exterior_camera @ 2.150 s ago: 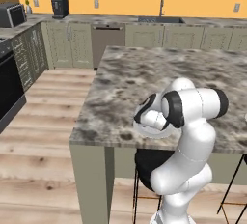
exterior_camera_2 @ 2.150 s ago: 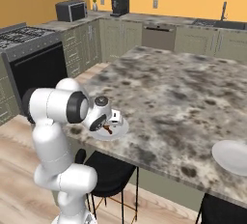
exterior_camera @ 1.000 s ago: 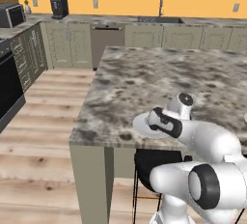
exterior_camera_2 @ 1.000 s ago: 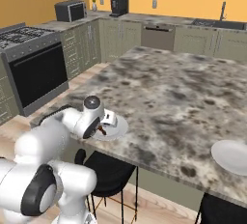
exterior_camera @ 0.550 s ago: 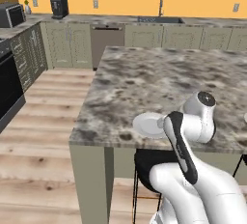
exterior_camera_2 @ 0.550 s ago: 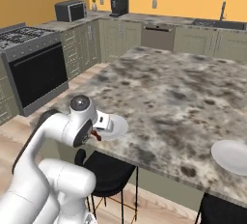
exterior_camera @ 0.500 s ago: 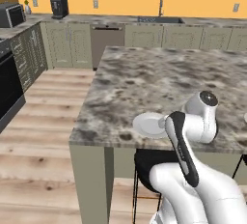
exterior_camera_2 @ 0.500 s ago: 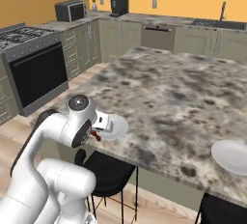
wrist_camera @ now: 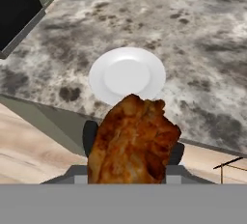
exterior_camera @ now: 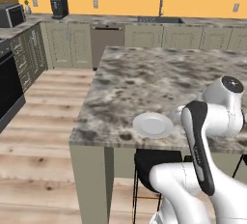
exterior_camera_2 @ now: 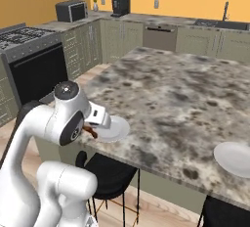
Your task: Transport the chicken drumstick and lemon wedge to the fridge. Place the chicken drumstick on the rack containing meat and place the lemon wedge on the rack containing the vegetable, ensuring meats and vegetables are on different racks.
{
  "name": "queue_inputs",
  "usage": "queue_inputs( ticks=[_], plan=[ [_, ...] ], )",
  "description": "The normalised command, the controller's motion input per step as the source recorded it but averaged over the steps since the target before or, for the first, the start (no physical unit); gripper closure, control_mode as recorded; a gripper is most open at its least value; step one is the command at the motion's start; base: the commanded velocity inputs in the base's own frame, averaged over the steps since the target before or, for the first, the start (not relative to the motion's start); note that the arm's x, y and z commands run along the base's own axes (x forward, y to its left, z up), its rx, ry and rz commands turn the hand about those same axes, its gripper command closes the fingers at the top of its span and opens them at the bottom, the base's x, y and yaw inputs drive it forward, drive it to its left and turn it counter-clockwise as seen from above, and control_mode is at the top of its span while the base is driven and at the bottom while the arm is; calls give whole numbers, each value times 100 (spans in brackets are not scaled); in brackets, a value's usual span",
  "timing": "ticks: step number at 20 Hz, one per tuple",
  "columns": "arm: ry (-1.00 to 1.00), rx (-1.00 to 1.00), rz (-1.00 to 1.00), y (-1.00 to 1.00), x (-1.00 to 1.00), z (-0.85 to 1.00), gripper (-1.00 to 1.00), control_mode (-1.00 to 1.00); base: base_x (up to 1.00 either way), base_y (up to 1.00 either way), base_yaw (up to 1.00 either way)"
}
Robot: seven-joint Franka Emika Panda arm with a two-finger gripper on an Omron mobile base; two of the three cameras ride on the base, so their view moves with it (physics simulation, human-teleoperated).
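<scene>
Hand view: the chicken drumstick [wrist_camera: 132, 141] sat in the lower centre of the frame, between the two grey fingertips [wrist_camera: 89, 138], which pressed on it from either side. Gripper [wrist_camera: 131, 156] was pinching the drumstick, jaws partway closed around its bulk. Drumstick was clear of the white plate [wrist_camera: 99, 80], which lay bare in the upper centre of the frame on the marbled island counter [wrist_camera: 202, 49], near its edge.

Right base view: a sliver of brown drumstick [exterior_camera_2: 90, 131] showed under the hand at left centre, just beside the near rim of the plate [exterior_camera_2: 116, 128]. A second white plate [exterior_camera_2: 234, 158] lay at the right edge of the frame, well apart. Left base view: the plate [exterior_camera: 153, 124] was at centre, with the arm's elbow to its right.

Lemon wedge: not located in these frames.

Handling judgement: the drumstick looked irregular, rough-skinned, probably firm but greasy, moderately light. The grip seemed to be across the thick meaty end, which is the sounder place; the tapered bone end would likely slip. Risk: it could rotate between the narrow pads during a wide swing toward the fridge.
</scene>
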Motion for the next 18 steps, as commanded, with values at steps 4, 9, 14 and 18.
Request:
queue_inputs(
  ticks=[4,9,14,18],
  plan=[
    [21,0,0,-17,-50,100,100,-100,0,0,0],
    [1,0,0,0,-74,82,100,-100,0,0,0],
    [-46,0,-1,4,-88,35,100,-100,0,0,0],
    [-7,0,-3,18,-20,24,100,-100,0,0,0]
  ],
)
